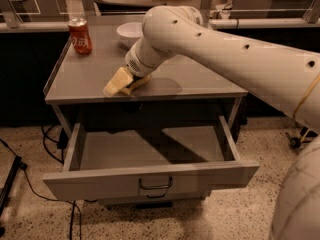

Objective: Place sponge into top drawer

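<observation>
With the gripper open at the sponge point(116, 83), I see my arm low over the bench point(200, 81) near its front edge, left of centre. Below it the top drawer point(150, 176) stands pulled open. A can point(80, 35) and a bowl point(129, 32) sit towards the back-left corner.

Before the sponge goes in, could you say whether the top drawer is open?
Open: the wide grey metal top drawer is pulled out, its floor showing. The gripper is above, at the sponge.
</observation>
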